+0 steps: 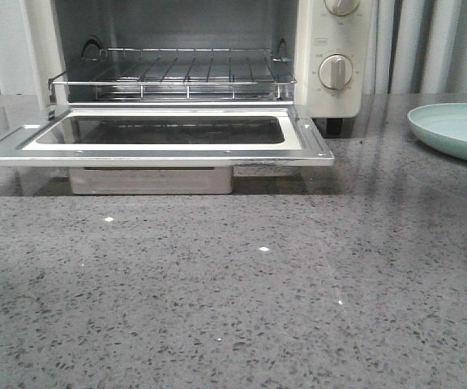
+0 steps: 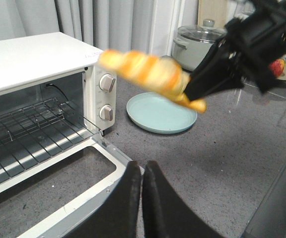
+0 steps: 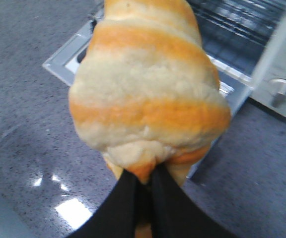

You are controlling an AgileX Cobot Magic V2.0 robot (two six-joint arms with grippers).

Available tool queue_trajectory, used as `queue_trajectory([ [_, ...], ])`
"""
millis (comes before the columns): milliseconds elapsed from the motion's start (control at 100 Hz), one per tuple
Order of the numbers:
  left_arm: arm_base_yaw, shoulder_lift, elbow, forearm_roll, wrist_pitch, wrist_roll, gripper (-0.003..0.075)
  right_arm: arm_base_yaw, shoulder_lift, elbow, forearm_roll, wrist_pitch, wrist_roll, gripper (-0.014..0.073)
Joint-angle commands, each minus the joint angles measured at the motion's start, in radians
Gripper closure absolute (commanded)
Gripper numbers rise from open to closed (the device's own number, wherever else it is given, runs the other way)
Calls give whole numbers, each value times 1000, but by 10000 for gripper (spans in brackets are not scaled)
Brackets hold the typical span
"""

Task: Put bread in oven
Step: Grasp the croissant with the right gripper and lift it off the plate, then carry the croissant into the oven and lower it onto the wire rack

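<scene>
bread (image 3: 148, 94): golden-orange, cream stripes
toaster oven (image 2: 31, 62): cream-white
plate (image 1: 456, 130): pale green
countertop (image 1: 233, 300): grey, speckled
right gripper (image 2: 195, 89): black

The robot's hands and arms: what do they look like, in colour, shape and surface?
The left hand has two matte black fingers that are broad, smooth and gently curved, narrowing toward rounded tips. The right hand is also black, on a bulky, angular black arm with blocky housings. Its fingers look plain, dark and tapered. No markings, stickers or loose cables can be made out.
</scene>
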Motion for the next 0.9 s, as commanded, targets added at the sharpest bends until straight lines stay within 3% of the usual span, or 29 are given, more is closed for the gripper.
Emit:
queue_trajectory([
  [0,0,4,-23,-39,-77,-7,742,58,57,-40,-11,-126,-9,657],
  [440,0,4,-23,-39,-48,-7,742,78,486,-357,-262,-73,5,657],
  [760,0,4,-23,-39,-42,-7,742,78,592,-435,-489,-153,54,657],
  [889,0,4,-23,-39,-42,-7,742,74,604,-435,-504,-222,54,657],
])
